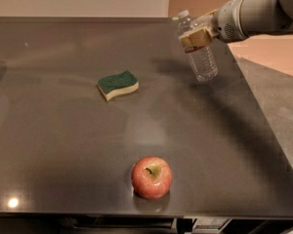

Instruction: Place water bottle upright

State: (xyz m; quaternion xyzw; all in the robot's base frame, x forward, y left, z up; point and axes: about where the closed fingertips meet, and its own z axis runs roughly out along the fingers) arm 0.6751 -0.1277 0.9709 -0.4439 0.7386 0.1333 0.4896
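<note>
Clear water bottle in tool near right edge of table

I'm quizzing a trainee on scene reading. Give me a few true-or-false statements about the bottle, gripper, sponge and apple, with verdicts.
1. The gripper, at the table's far right, is closed on the water bottle. True.
2. The water bottle stands upright. False: it is tilted, with the cap up and to the left.
3. The apple sits near the front edge of the table. True.
4. The sponge touches the apple. False: they are well apart, and the sponge is farther back and to the left.
</note>
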